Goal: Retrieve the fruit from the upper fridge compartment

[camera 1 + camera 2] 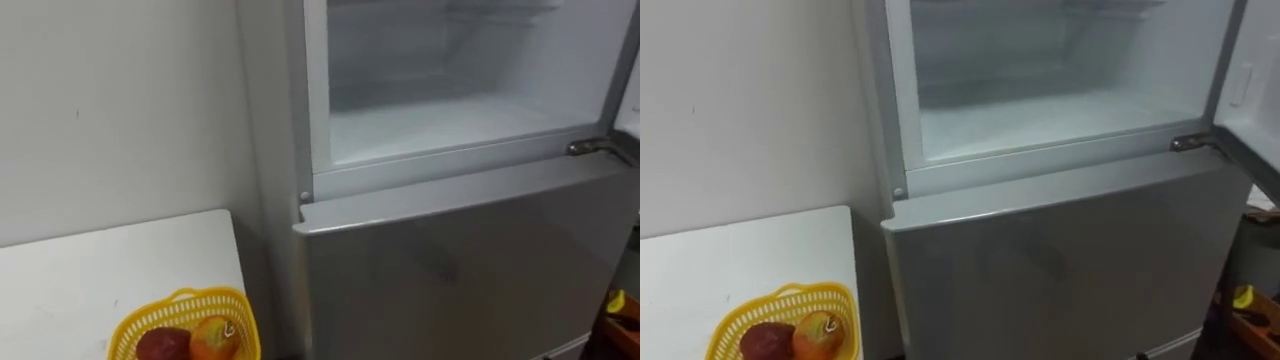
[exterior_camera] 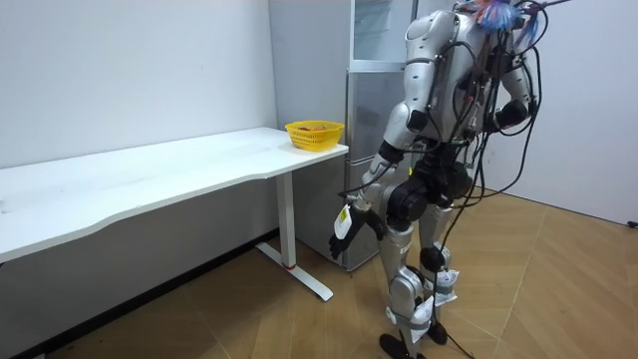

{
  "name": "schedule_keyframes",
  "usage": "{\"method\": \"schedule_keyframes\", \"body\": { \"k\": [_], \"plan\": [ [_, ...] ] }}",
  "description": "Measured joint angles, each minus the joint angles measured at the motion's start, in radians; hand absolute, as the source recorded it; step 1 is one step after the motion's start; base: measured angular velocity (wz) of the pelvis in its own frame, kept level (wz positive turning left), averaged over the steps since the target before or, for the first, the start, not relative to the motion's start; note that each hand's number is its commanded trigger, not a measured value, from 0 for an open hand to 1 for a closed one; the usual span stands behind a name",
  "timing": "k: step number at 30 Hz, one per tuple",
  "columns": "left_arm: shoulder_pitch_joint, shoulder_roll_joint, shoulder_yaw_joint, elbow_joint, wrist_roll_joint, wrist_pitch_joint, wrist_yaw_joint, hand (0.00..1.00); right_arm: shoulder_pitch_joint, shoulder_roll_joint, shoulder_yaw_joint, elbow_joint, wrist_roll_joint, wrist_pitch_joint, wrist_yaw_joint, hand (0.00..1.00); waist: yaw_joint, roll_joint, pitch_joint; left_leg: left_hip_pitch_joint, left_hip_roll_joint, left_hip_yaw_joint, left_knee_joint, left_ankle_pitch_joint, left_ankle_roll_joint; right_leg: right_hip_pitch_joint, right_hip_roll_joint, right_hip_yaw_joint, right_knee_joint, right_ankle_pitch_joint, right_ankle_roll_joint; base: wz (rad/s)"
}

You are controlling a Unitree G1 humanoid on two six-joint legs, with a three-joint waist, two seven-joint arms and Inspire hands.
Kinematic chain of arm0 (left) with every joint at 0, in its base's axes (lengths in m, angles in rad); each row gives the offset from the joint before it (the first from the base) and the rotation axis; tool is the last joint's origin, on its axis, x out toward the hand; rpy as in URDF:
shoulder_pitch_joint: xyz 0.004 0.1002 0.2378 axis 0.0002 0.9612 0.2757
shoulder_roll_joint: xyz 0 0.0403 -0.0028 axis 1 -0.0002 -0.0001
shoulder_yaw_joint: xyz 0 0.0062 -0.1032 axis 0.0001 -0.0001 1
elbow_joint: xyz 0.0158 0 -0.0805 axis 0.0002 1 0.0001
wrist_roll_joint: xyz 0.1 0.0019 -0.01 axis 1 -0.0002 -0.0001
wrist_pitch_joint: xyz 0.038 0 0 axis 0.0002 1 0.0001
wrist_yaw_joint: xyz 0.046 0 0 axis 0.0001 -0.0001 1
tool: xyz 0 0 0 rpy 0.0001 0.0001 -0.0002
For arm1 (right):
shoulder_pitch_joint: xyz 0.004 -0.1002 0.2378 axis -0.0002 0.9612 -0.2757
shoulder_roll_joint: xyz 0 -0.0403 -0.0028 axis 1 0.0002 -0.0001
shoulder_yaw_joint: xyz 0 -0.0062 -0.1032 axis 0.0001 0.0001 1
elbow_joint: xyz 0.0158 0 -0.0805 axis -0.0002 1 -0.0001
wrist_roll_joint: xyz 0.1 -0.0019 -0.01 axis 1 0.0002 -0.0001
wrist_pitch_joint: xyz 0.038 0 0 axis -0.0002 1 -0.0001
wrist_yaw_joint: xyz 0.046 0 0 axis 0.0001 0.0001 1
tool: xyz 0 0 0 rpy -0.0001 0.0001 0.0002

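Note:
The fridge's upper compartment (image 1: 450, 110) stands open before me, and I see a bare white shelf inside. Its door (image 1: 1252, 90) is swung out at the right edge. The lower fridge door (image 1: 460, 270) is closed. A yellow basket (image 1: 186, 315) sits on the white table (image 1: 90, 280) at the lower left, holding a dark red fruit (image 1: 162, 344) and an orange fruit (image 1: 212, 338). In the room view I stand facing the fridge (image 2: 374, 120), and my left hand (image 2: 342, 224) hangs low in front of the lower door.
A pale wall (image 1: 120, 100) runs behind the table, which ends beside the fridge's left side. Something small, yellow and orange (image 1: 618, 305) lies low at the lower right edge. In the room view the wooden floor (image 2: 558, 289) stretches out behind me.

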Motion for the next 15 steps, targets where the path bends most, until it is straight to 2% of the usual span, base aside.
{"method": "schedule_keyframes", "body": {
  "k": [4, 7, 10, 15],
  "plan": [
    [0.001, 0.0, 0.0, 0.006, -0.021, -0.006, 0.036, 0.0, 0.0, 0.018, -0.022, 0.089, 0.091, 0.0, -0.077, 0.0, -0.012, -0.006, -0.0013, 0.0, 0.0, 0.008, -0.007, -0.001, -0.001, -0.001, 0.003, 0.008, 0.005, 0.0, 0.0, -0.11],
    [-0.005, 0.0, -0.001, 0.005, -0.078, -0.02, 0.049, 0.0, -0.004, 0.02, -0.041, 0.108, 0.199, 0.0, -0.128, 0.0, -0.022, -0.013, 0.0016, -0.007, 0.0, 0.016, -0.007, -0.001, -0.001, -0.013, 0.008, 0.01, 0.015, -0.001, 0.001, -0.06],
    [0.001, 0.002, 0.0, 0.005, -0.119, -0.036, 0.056, 0.0, -0.009, 0.021, -0.083, 0.109, 0.247, -0.001, -0.199, 0.0, -0.022, -0.024, 0.0031, -0.006, 0.0, 0.018, -0.01, -0.001, -0.001, -0.013, 0.008, 0.012, 0.014, -0.001, 0.0, 0.0],
    [0.023, 0.018, 0.0, 0.001, -0.146, -0.037, 0.065, 0.0, -0.065, 0.018, -0.187, 0.093, 0.326, -0.004, -0.32, 0.0, -0.058, -0.039, 0.0034, -0.008, -0.001, 0.012, -0.013, -0.001, -0.001, -0.015, 0.007, 0.008, 0.013, -0.005, 0.002, 0.0]
  ]
}}
